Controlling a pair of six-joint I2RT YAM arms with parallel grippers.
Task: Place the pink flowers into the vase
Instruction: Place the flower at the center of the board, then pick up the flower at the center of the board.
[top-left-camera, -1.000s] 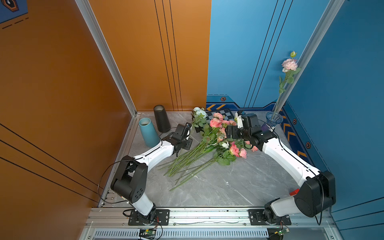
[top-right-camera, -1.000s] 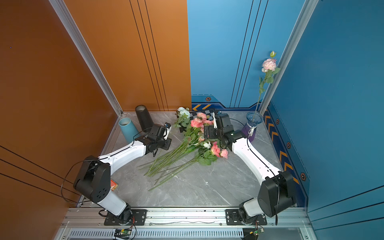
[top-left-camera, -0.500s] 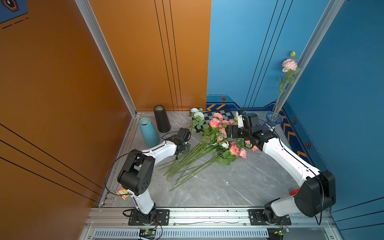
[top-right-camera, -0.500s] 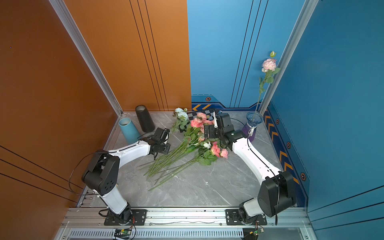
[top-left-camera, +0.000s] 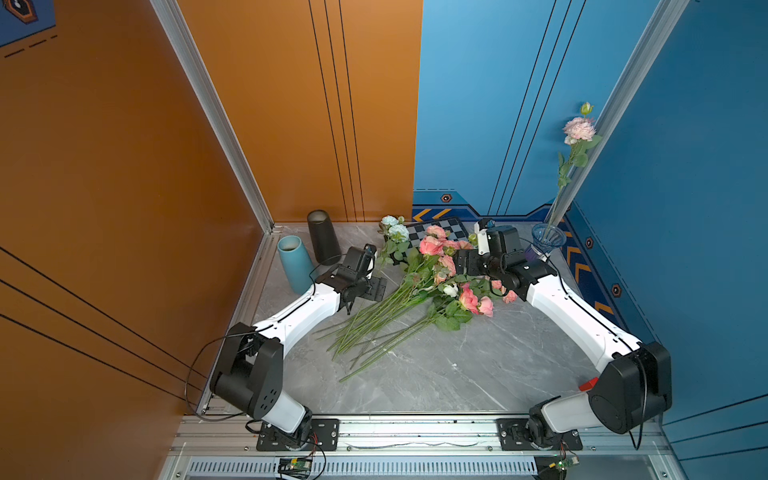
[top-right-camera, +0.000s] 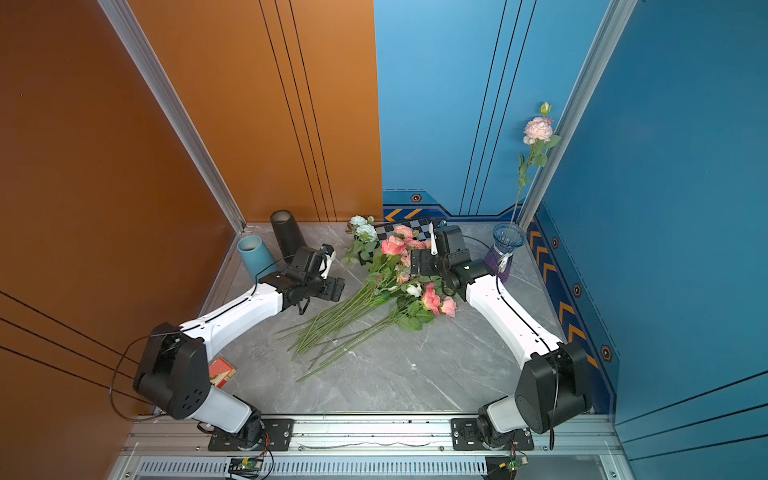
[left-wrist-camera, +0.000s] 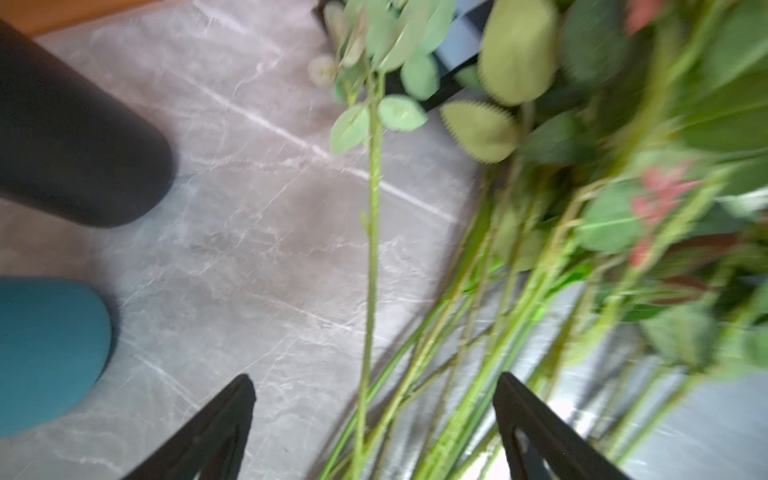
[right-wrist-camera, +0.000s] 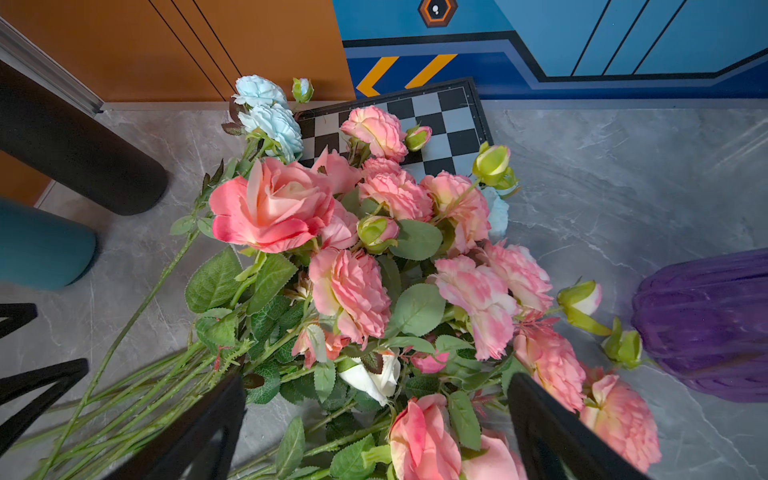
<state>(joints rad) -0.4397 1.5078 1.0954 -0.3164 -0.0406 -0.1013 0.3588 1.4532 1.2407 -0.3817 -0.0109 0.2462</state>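
Had one pink bloom (top-left-camera: 578, 129) in the vase (top-left-camera: 548, 240), the other pink flowers (top-left-camera: 432, 246) heaped on the counter (top-left-camera: 457, 374) near it, left hand (left-wrist-camera: 374, 380) and right hand (right-wrist-camera: 376, 380) wide, empty.

Pink flowers (top-left-camera: 431, 246) crowd the middle; front of table (top-left-camera: 457, 374) lies open.

We see orange wall panels (top-left-camera: 104, 187) at the left and back, and blue wall panels (top-left-camera: 498, 104) at the back and right. Both carry thin dark lines. Grey metal posts (top-left-camera: 211, 108) mark the corners. A dark blue base band (top-left-camera: 582, 266) with orange chevrons borders the grey marble-pattern tabletop (top-left-camera: 436, 374). A metal rail (top-left-camera: 415, 432) runs along the front edge. The light is even.
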